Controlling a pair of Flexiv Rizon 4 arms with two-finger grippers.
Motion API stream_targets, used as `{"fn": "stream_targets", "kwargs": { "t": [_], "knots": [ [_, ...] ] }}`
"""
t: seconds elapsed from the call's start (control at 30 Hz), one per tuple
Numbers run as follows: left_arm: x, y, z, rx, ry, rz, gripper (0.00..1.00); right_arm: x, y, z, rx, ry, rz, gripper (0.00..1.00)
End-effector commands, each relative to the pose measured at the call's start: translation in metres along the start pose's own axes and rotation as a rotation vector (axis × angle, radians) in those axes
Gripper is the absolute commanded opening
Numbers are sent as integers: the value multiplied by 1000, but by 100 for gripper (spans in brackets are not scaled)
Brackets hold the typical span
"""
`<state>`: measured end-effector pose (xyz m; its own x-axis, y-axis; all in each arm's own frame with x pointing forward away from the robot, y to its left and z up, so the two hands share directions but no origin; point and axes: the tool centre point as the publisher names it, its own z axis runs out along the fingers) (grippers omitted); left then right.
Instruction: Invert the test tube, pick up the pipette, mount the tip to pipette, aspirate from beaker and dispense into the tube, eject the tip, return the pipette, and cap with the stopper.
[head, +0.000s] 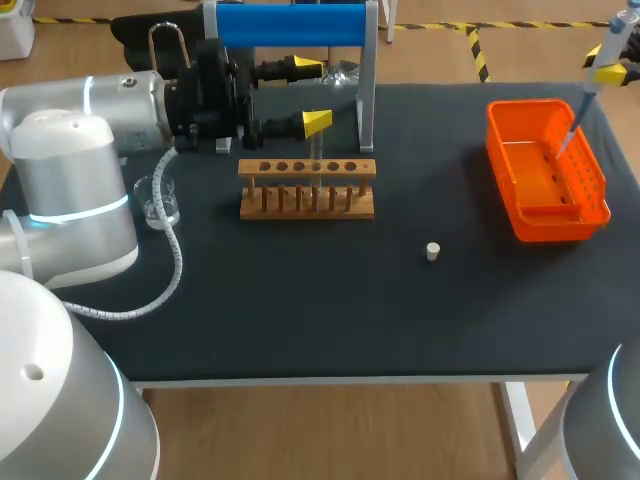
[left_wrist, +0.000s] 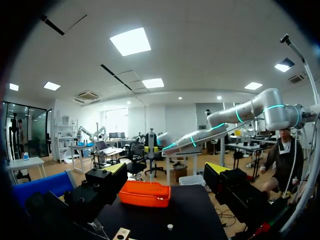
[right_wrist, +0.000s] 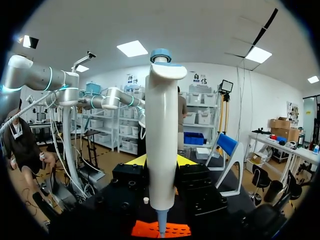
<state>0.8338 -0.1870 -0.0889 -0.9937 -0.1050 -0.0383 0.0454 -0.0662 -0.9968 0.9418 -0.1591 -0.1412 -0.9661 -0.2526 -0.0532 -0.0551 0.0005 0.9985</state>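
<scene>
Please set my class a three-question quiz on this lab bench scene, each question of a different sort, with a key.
1. True or false: the right hand is shut on the pipette.
2. Multiple choice: the stopper lies
A) on the table, between the wooden rack and the orange basket
B) inside the basket
C) on top of the rack
3. Fill in: the fingers of the left hand stand ____ (open or shut), with nothing held between them.

Key: 1 true; 2 A; 3 open.
</scene>
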Motion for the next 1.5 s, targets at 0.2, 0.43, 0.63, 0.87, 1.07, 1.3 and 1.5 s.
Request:
{"fn": "stream_targets", "kwargs": {
  "t": [0.2,0.43,0.63,0.87,1.07,1.3,1.5],
  "knots": [
    [0,1,-1,3,0,1,100,-1,1,-2,7,-12,1,0],
    [0,1,-1,3,0,1,100,-1,2,-2,16,-33,9,0],
    [0,1,-1,3,0,1,100,-1,2,-2,16,-33,9,0],
    [0,1,-1,3,0,1,100,-1,2,-2,16,-33,9,0],
    [4,-7,14,22,4,35,100,-1,2,-2,16,-33,9,0],
    [-2,-13,55,7,20,55,100,-1,2,-2,16,-33,9,0],
    [-12,-16,93,-8,32,28,100,-1,2,-2,16,-33,9,0]
  ]
}}
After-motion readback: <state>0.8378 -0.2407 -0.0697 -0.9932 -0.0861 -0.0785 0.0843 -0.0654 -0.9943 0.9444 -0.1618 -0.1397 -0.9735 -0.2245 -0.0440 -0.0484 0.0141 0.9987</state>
